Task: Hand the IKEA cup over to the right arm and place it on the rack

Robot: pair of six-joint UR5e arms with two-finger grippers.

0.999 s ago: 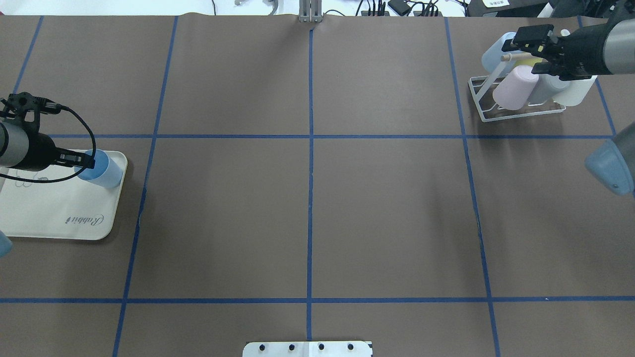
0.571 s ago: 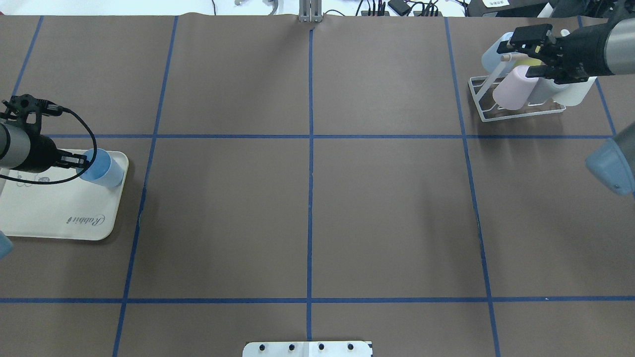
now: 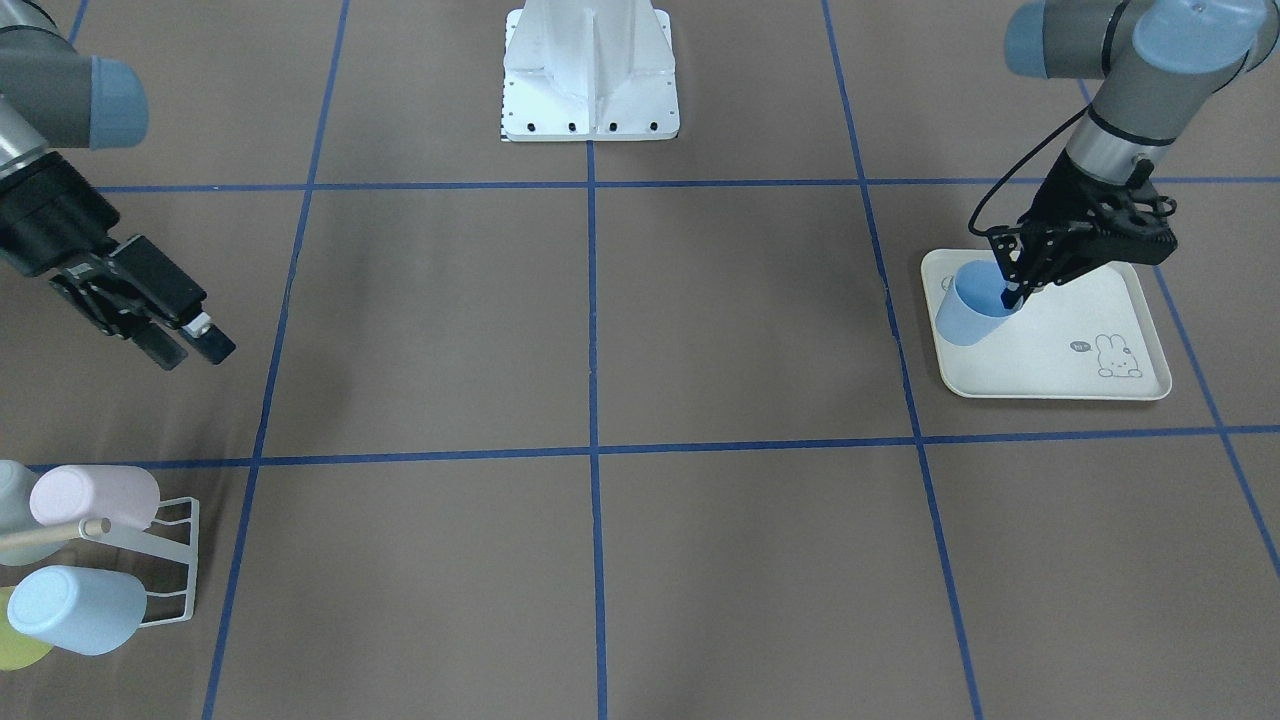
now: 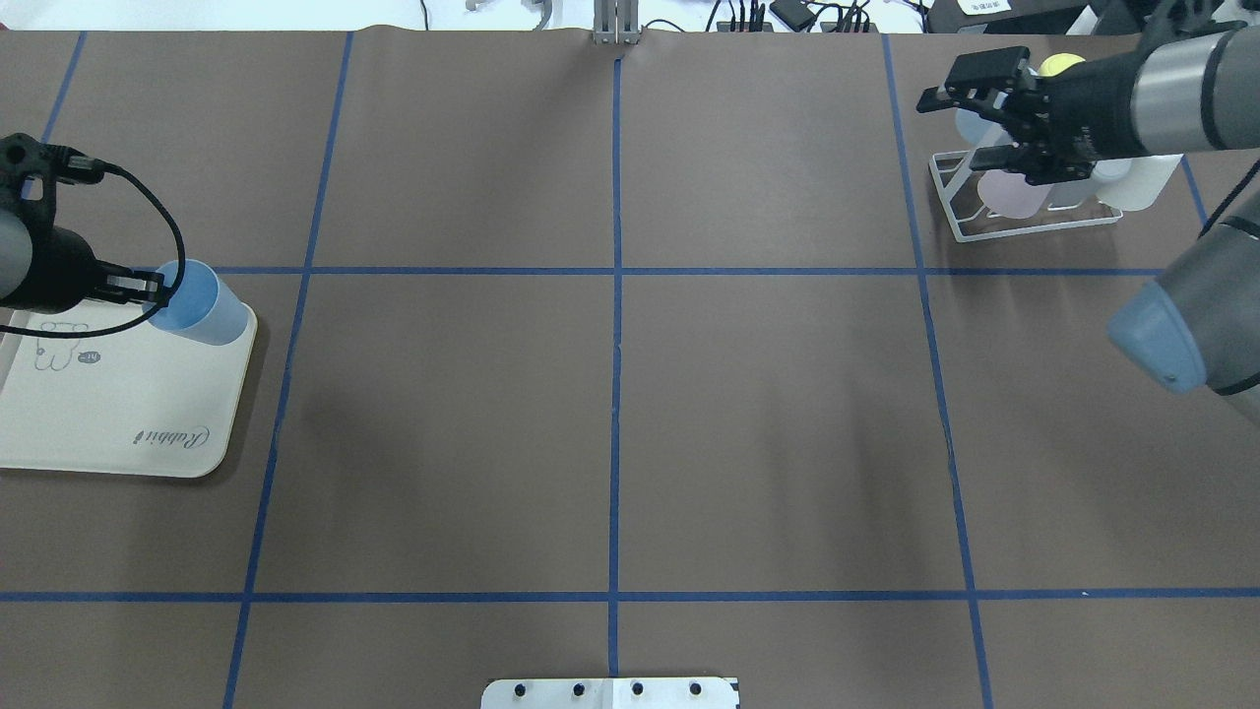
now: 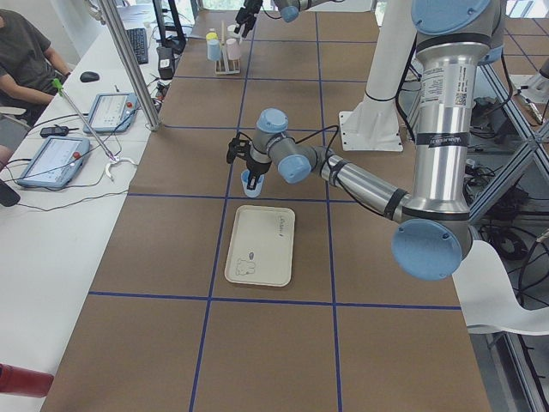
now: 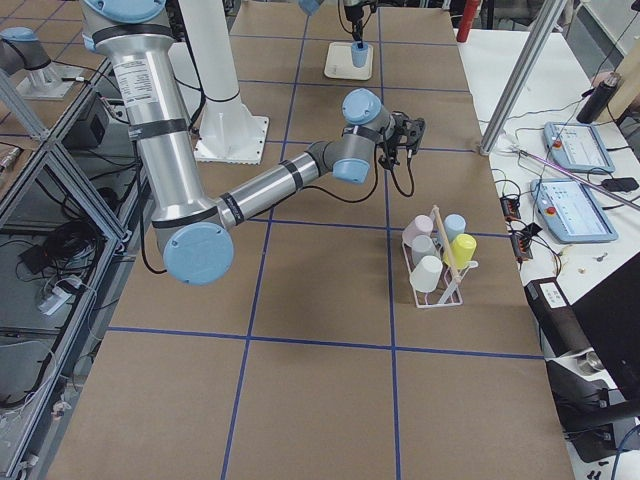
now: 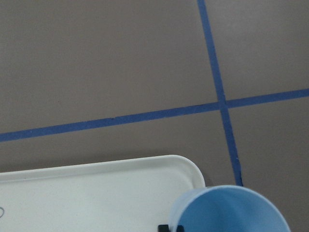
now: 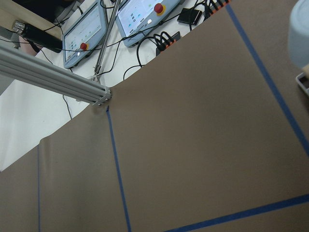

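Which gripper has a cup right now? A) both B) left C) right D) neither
B: the left gripper pinches the blue cup by its rim at the tray corner, while the right gripper is open and empty by the rack.

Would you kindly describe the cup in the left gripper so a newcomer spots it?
Find the cream rabbit tray at the robot's left end of the table. Above its edge nearest the table's centre, the left gripper pinches the rim of a blue cup. It is the only cup away from the white rack.
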